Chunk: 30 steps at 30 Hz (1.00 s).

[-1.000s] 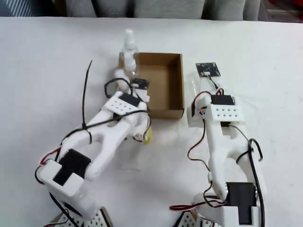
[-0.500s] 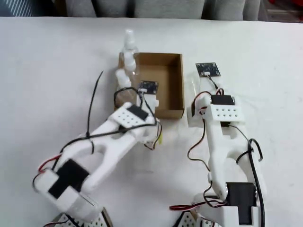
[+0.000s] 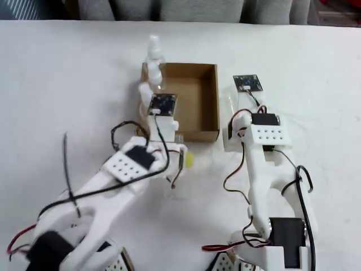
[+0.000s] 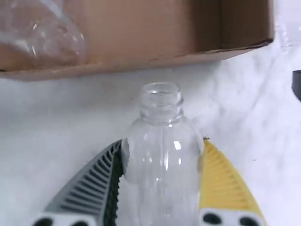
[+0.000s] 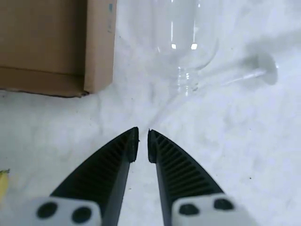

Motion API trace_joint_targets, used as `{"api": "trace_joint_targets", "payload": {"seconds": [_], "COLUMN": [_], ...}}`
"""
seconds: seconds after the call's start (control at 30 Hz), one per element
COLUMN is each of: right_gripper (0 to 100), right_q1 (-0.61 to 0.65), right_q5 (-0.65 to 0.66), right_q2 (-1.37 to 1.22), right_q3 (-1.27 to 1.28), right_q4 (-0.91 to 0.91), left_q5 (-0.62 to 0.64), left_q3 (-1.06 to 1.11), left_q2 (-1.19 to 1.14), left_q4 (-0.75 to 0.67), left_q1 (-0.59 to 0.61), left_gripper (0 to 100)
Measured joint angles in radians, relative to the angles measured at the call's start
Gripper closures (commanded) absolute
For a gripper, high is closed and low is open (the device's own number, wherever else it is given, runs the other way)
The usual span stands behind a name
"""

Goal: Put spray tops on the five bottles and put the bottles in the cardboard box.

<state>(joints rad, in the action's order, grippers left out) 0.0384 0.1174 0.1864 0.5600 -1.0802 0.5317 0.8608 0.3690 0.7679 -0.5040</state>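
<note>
Left end effector: The left end effector (image 4: 162, 145) sits low in the middle of the left wrist view. Its grey finger and its yellow finger squeeze a clear bottle.
Held bottle: The held bottle (image 4: 161, 165) has an open neck with no spray top on it. It is just in front of the box wall, not inside.
Right end effector: The right end effector (image 5: 143, 134) is low in the middle of the right wrist view. Its two black fingers are pressed almost together with nothing between them.
Second bottle: The second bottle (image 5: 188, 37) lies on the white tabletop (image 3: 67, 68), in the upper middle of the right wrist view. Its bare neck points back at the fingers, and it is just beside the box corner.
Cardboard box: The cardboard box (image 3: 217, 101) is in the upper middle of the high view, between the two arms.
Spray tops: Three spray tops show at the left wall of the box, left of the middle in the high view. I cannot tell for sure if all of their bottles are inside.
Done: I think three bottles have their tops on.
Left to do: I think the held bottle and the second bottle need tops, and then go in the box. I can find all five bottles.
</note>
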Motion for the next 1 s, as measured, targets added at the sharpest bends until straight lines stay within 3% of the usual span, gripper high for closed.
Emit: {"api": "trace_joint_targets", "payload": {"seconds": [0.37,0.5,0.6,0.8,1.0], "right_gripper": [98.2,98.2,98.2,97.6,85.8], "right_q1": [0.000,-0.006,-0.061,-0.158,-0.272], "right_q5": [0.000,0.000,0.002,0.000,0.055], "right_q2": [0.000,0.000,0.000,0.000,-0.002], "right_q3": [0.000,0.000,0.000,0.037,0.031], "right_q4": [0.000,0.000,0.014,0.127,0.181], "left_q5": [0.000,-0.126,-0.226,-0.250,-0.252], "left_q3": [0.249,0.331,0.391,0.559,0.703], "left_q2": [0.387,0.525,0.637,0.855,1.051], "left_q4": [-0.150,-0.164,-0.164,-0.292,-0.361], "left_q1": [0.071,0.072,0.072,0.072,0.072], "left_gripper": [98,98,98,98,98]}}
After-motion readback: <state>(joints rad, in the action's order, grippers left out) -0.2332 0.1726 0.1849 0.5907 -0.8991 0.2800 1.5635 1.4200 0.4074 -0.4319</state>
